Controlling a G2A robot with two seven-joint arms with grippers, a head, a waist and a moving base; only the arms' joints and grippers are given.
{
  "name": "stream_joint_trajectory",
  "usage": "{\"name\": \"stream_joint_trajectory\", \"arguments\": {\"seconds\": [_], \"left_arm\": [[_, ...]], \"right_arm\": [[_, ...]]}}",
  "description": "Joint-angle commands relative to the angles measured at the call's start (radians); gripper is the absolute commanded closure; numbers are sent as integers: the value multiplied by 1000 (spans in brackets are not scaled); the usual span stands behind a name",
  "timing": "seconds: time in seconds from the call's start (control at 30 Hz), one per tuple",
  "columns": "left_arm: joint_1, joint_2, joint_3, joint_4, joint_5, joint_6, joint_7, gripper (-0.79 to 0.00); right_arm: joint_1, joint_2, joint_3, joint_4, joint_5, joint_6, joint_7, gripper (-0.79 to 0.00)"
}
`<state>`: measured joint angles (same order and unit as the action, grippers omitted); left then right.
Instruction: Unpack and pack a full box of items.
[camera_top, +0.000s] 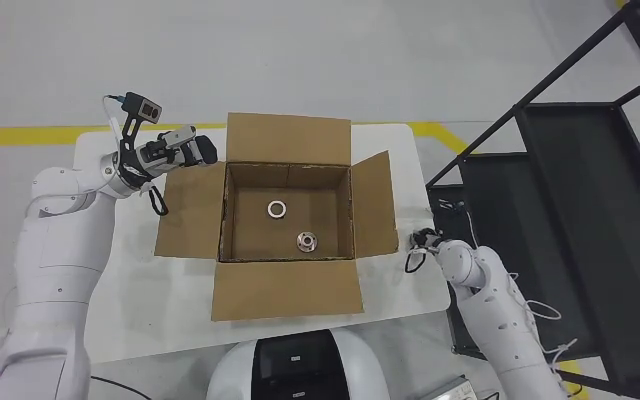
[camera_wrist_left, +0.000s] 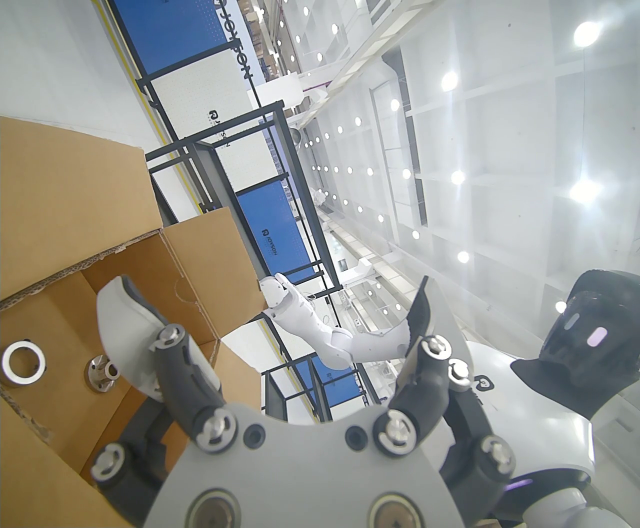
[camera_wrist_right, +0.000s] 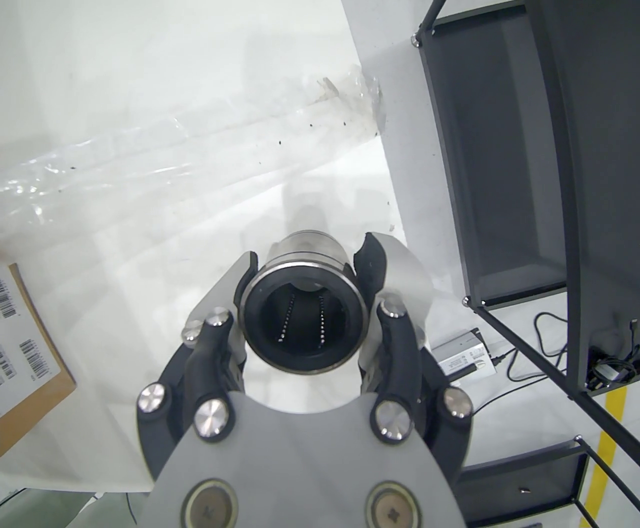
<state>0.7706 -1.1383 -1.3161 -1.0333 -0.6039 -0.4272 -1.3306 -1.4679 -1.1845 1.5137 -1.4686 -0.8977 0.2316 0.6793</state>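
An open cardboard box (camera_top: 195, 225) stands mid-table with its flaps spread. On its floor lie a metal ring (camera_top: 276, 208) and a flanged metal part (camera_top: 306, 241); the left wrist view shows the ring (camera_wrist_left: 22, 362) and the flanged part (camera_wrist_left: 102, 372) too. My left gripper (camera_top: 203, 150) hangs open and empty above the far corner of the box's left flap, and its fingers (camera_wrist_left: 125, 320) stand wide apart. My right gripper (camera_top: 418, 241) sits at the table's right edge beside the right flap, shut on a metal cylinder bearing (camera_wrist_right: 302, 305).
A dark metal shelf rack (camera_top: 560, 190) stands close to the table's right side. Clear plastic film (camera_wrist_right: 150, 150) lies on the white table (camera_top: 400, 150) beyond the right gripper. A box flap with barcode labels (camera_wrist_right: 25, 340) is near it. A small grey device (camera_wrist_right: 462, 352) with cables lies on the floor.
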Motion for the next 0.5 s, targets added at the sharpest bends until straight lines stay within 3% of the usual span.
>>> {"name": "stream_joint_trajectory", "arguments": {"seconds": [0.0, 0.17, 0.47], "left_arm": [[0, 0, 0, 0, 0, 0, 0, -785], [0, 0, 0, 0, 0, 0, 0, -785], [0, 0, 0, 0, 0, 0, 0, -785]], "right_arm": [[-12, 1, 10, -27, 11, -13, 0, 0], [-84, 6, 82, -190, 89, -54, -42, 0], [-266, -10, 178, -531, 334, -161, -346, 0]]}}
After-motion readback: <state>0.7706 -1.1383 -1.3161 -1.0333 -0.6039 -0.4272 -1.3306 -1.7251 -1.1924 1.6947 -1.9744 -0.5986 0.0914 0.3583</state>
